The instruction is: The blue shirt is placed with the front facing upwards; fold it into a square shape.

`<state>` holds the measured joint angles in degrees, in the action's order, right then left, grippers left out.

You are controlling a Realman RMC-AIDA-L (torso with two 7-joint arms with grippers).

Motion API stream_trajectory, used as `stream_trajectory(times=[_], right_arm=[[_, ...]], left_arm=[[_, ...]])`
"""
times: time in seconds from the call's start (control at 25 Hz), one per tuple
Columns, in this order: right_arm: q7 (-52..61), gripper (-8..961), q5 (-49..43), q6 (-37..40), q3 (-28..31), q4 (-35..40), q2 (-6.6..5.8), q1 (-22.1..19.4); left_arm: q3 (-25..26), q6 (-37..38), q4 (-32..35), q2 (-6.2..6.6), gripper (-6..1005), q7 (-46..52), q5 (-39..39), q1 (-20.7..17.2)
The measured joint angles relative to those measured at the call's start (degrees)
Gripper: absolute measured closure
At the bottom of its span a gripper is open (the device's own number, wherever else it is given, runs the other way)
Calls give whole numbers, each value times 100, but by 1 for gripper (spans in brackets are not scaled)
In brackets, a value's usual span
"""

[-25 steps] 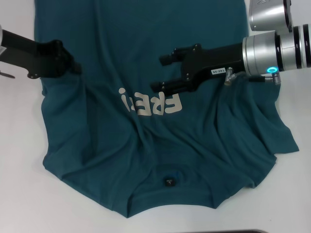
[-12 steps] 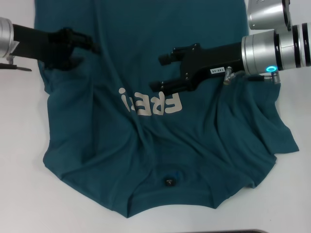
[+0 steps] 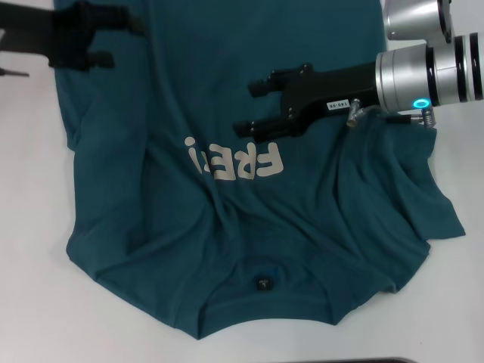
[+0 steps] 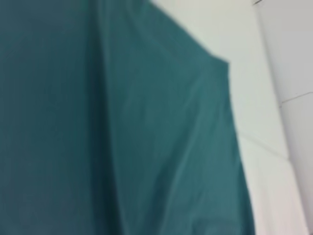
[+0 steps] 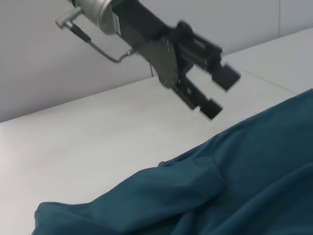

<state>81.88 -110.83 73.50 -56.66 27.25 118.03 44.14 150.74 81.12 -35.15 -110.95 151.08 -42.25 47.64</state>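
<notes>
The blue shirt (image 3: 249, 219) lies spread front up on the white table, rumpled, with pale lettering (image 3: 234, 161) on the chest and a small black neck label (image 3: 264, 283) near the front edge. My right gripper (image 3: 246, 108) hovers open over the chest just beyond the lettering, nothing between its fingers. My left gripper (image 3: 125, 43) is at the far left over the shirt's side, open and empty. The right wrist view shows the left gripper (image 5: 224, 93) raised clear above the table, beyond the shirt (image 5: 234, 191). In the left wrist view, only shirt cloth (image 4: 122, 127), table and the light wall show.
Bare white table (image 3: 30, 302) surrounds the shirt on the left, right and front. The shirt's right sleeve (image 3: 435, 215) is bunched in folds under my right arm. A light wall (image 5: 44, 58) rises behind the table's far edge.
My left gripper has let go of the shirt's left side and moved up and away from it. The cloth there has dropped flatter. My right gripper has barely shifted.
</notes>
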Motion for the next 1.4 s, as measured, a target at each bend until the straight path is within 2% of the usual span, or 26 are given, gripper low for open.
stream_trajectory(times=[0.08, 0.28, 0.48, 0.76, 0.92, 1.08, 1.4], right_arm=[[39, 113, 7, -8, 13, 0, 0, 0], [157, 119, 48, -57, 29, 1, -9, -3], [268, 126, 60, -135, 58, 15, -17, 14], [319, 135, 62, -125, 185, 79, -33, 13], [362, 139, 62, -88, 182, 135, -14, 6], [375, 139, 55, 15, 149, 147, -6, 6], [461, 139, 18, 296, 129, 150, -35, -8]], left_arm=[[10, 0, -31, 31, 103, -193, -159, -12], [-268, -11, -172, 81, 103, -912, -132, -110], [-623, 343, -321, 307, 102, -1055, -118, -305], [-640, 1077, -481, 492, 107, -1004, -57, -690], [-641, 1316, -466, 497, 107, -992, 20, -875], [-646, 1395, -452, 437, 107, -949, 191, -978], [-653, 1414, -431, 343, 107, -890, 524, -990]])
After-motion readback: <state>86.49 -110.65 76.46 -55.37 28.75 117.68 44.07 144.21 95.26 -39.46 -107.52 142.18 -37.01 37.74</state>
